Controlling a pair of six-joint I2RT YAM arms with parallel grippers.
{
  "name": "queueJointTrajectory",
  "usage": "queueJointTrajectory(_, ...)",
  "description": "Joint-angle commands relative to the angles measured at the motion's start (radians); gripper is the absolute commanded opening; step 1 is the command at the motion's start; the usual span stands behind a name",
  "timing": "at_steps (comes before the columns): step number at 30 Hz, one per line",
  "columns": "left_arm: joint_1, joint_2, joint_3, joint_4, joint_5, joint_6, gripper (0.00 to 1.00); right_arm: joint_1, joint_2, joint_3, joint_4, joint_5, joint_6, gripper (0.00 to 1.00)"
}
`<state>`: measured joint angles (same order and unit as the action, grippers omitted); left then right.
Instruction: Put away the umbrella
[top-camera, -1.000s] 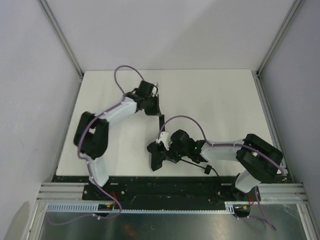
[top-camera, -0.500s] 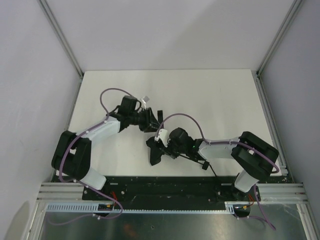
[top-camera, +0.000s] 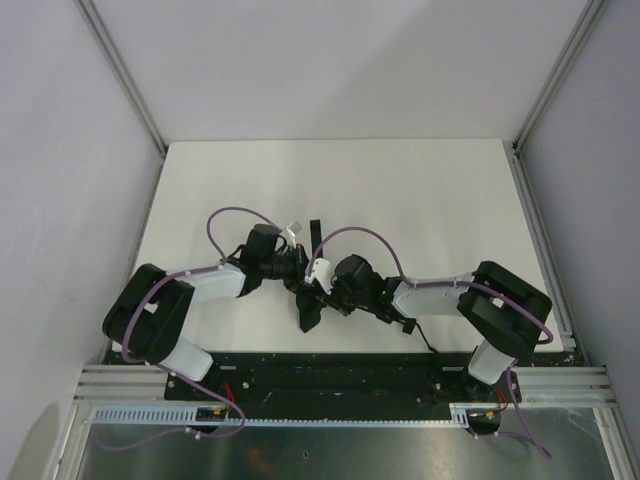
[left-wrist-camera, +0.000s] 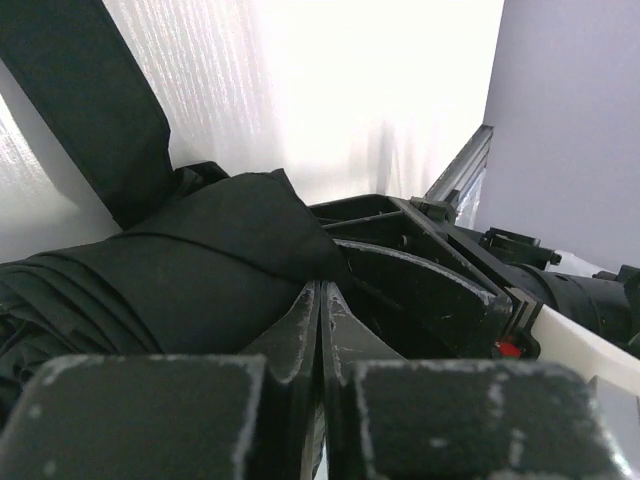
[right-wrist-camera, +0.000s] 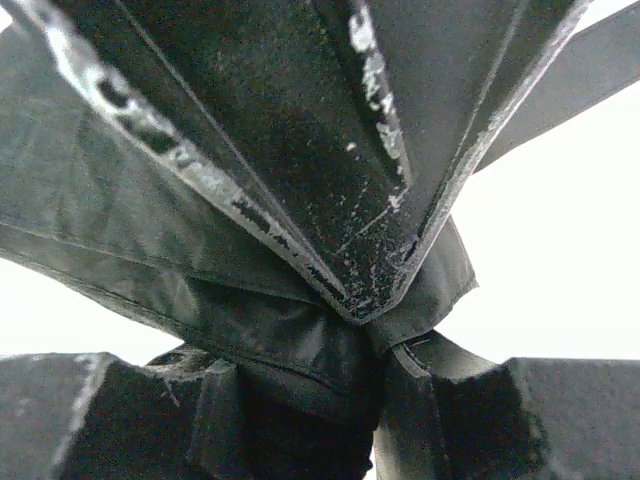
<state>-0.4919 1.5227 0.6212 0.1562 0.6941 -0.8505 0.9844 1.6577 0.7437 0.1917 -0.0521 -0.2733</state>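
The black umbrella (top-camera: 307, 312) lies folded into a bundle near the table's front middle. A loose black strap (top-camera: 316, 231) runs from it toward the far side. My right gripper (top-camera: 320, 291) is shut on the bundle's fabric. In the right wrist view the folds (right-wrist-camera: 250, 300) are pinched between the fingers of the right gripper (right-wrist-camera: 372, 325). My left gripper (top-camera: 296, 268) is shut, its tips against the umbrella just left of the right gripper. In the left wrist view its closed tips (left-wrist-camera: 322, 292) sit beside the rolled canopy (left-wrist-camera: 150, 285), below the strap (left-wrist-camera: 90, 100). Nothing shows between them.
White table (top-camera: 430, 200) inside grey walls with metal rails at both sides. A thin black rod with a small knob (top-camera: 409, 329) lies under the right forearm near the black front edge (top-camera: 330, 368). The right gripper's body (left-wrist-camera: 430, 290) fills the left wrist view's right side.
My left arm has pulled back from the far middle of the table toward the front, bringing its gripper against the umbrella. My right gripper has shifted slightly toward the far side with the bundle.
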Motion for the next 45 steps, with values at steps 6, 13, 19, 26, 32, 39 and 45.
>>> queueJointTrajectory(6,-0.039,0.027,-0.156,0.082,-0.136,-0.001,0.03,-0.006,0.02,0.008,-0.063,0.021,0.02,0.04)
queueJointTrajectory(13,-0.023,0.108,-0.198,0.123,-0.171,0.033,0.02,-0.06,-0.048,0.009,-0.157,-0.111,0.08,0.36)
queueJointTrajectory(19,-0.019,0.176,-0.224,0.197,-0.155,0.046,0.01,-0.111,-0.061,0.008,-0.169,-0.23,0.138,0.47)
queueJointTrajectory(26,-0.027,0.13,-0.294,0.269,-0.126,0.029,0.03,-0.13,-0.007,0.008,-0.123,-0.283,0.205,0.44)
queueJointTrajectory(32,-0.033,0.079,-0.342,0.28,-0.173,0.046,0.06,-0.157,-0.088,-0.004,-0.178,-0.366,0.309,0.65)
queueJointTrajectory(39,-0.047,0.052,-0.361,0.307,-0.214,0.052,0.06,-0.229,-0.256,-0.029,-0.217,-0.524,0.435,0.76)
queueJointTrajectory(45,-0.059,0.044,-0.383,0.329,-0.23,0.044,0.05,-0.259,-0.225,-0.012,-0.082,-0.562,0.548,0.79)
